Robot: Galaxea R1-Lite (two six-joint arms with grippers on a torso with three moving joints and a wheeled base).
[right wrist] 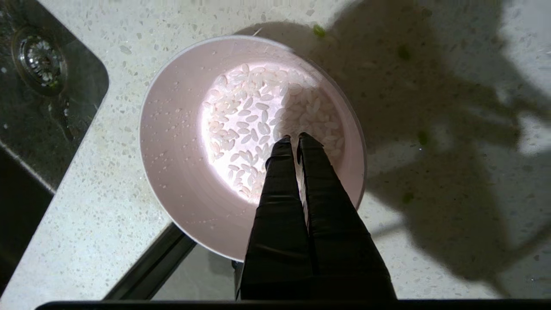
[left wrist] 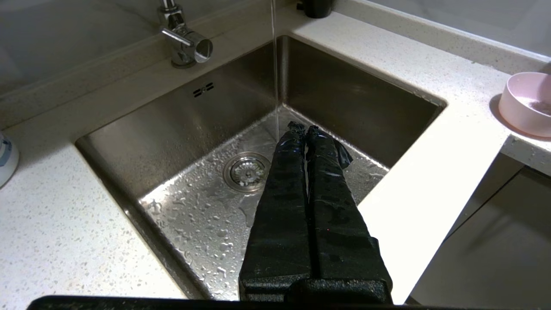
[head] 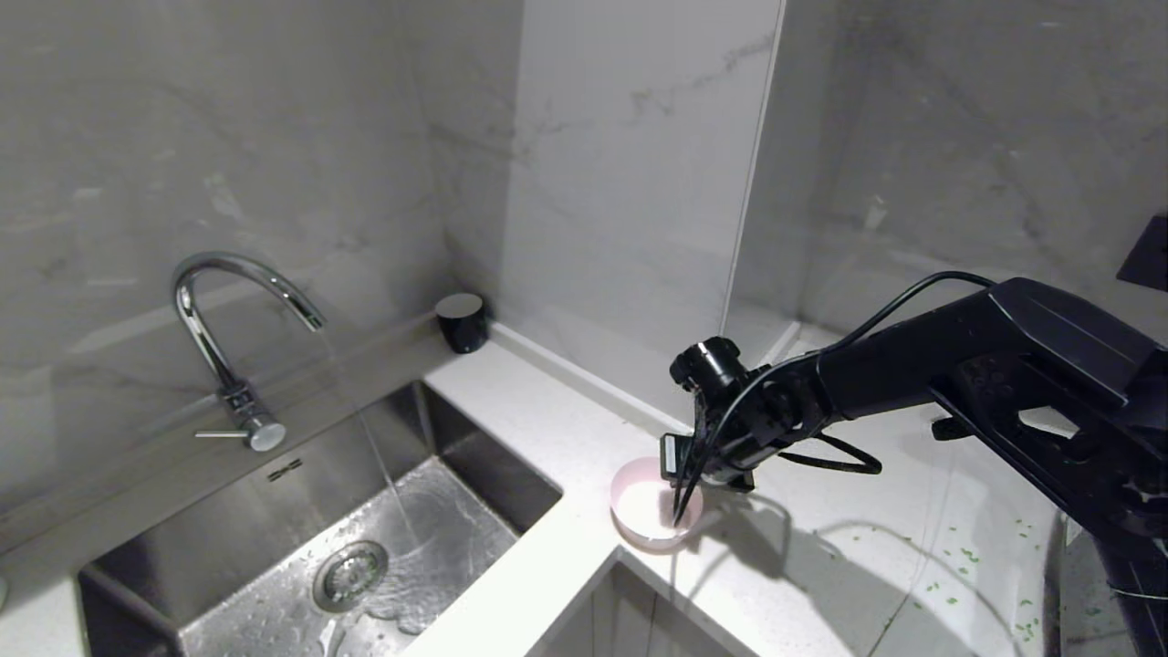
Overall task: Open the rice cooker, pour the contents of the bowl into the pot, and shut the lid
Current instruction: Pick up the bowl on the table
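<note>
The pale pink bowl [head: 643, 511] stands on the white counter by the sink's corner, with white rice grains [right wrist: 254, 112] in its bottom. My right gripper [head: 680, 520] points down into the bowl near its right rim. Its fingers are shut, and the tips [right wrist: 293, 138] hang over the rice with nothing between them. My left gripper [left wrist: 302, 127] is shut and empty above the wet sink, and the bowl [left wrist: 523, 103] shows far off to its side. The rice cooker, its pot and its lid are out of view.
Water runs from the chrome faucet [head: 219, 310] into the steel sink [head: 474, 456] left of the bowl. A small black cup [head: 462, 321] stands in the back corner. Green bits [head: 967, 557] lie scattered on the counter at the right. The counter's front edge runs just below the bowl.
</note>
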